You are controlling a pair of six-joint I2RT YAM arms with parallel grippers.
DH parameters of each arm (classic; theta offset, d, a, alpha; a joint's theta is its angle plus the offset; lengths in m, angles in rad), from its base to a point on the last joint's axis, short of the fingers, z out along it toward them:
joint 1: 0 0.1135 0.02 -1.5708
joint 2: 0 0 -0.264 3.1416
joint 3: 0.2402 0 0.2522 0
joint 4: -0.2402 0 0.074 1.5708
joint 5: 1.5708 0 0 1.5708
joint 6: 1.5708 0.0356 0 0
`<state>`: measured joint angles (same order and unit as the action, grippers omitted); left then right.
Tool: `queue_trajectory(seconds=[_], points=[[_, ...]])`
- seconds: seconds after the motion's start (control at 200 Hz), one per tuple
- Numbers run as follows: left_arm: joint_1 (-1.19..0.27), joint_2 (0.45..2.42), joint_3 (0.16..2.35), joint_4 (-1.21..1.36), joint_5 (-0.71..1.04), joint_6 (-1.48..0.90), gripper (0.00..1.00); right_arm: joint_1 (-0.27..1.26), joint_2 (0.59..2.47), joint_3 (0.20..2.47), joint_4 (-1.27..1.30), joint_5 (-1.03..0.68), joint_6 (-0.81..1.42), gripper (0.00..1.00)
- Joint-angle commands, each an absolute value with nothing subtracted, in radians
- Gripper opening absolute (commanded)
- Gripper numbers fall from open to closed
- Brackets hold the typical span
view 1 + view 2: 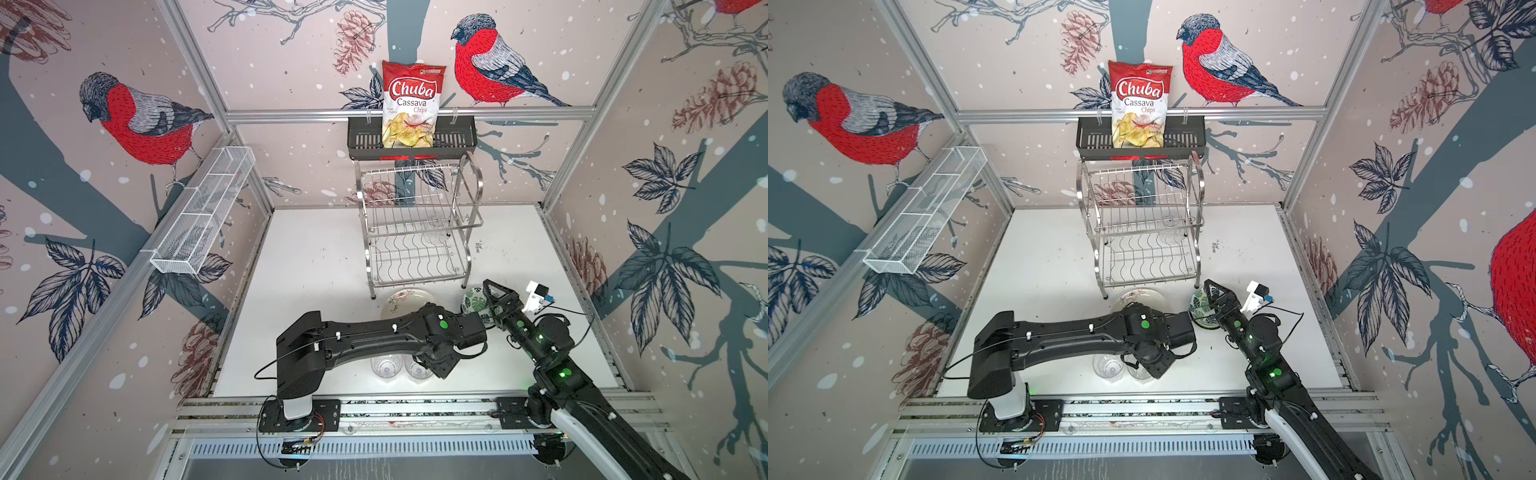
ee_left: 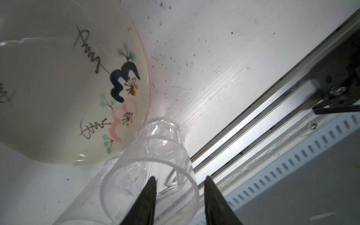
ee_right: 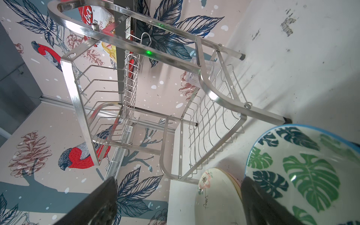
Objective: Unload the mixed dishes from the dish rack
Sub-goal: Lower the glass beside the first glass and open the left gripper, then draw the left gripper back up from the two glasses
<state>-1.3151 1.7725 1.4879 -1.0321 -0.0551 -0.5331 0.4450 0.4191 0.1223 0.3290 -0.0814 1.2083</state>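
Observation:
The chrome dish rack (image 1: 419,232) (image 1: 1142,232) stands at the back, with one clear tumbler (image 1: 438,230) (image 3: 194,76) on its lower tier. In front of it lies a stack of plates (image 1: 403,301) (image 2: 58,87) (image 3: 216,196), cream floral on top, beside the green-leaf bowl (image 1: 473,305) (image 3: 303,175). Two tumblers (image 1: 385,368) (image 1: 417,370) stand near the front edge. My left gripper (image 2: 181,180) is open and straddles the wall of one tumbler (image 2: 155,155), one finger inside the rim. My right gripper (image 1: 490,293) (image 3: 179,187) is open wide and empty, beside the bowl.
A red-and-white chips bag (image 1: 411,104) sits in a black slotted basket (image 1: 453,139) above the rack. A long white mesh tray (image 1: 203,212) hangs on the left wall. An aluminium rail (image 1: 415,409) (image 2: 253,126) runs along the front edge, close to the tumblers.

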Motion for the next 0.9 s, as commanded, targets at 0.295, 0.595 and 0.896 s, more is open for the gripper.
queue_trajectory(seconds=[0.295, 0.595, 0.896], points=[[-1.233, 1.536, 1.45, -1.052, -0.284, -0.672, 0.42, 0.448, 0.407, 0.139, 0.313, -0.109, 1.222, 0.99], [-1.092, 1.369, 1.316, -1.006, -0.292, -0.719, 0.43, 0.452, 0.414, 0.151, 0.3, -0.116, 1.207, 0.99], [-0.932, 1.265, 1.225, -0.927, -0.266, -0.703, 0.47, 0.498, 0.475, 0.155, 0.325, -0.097, 1.175, 0.99]])
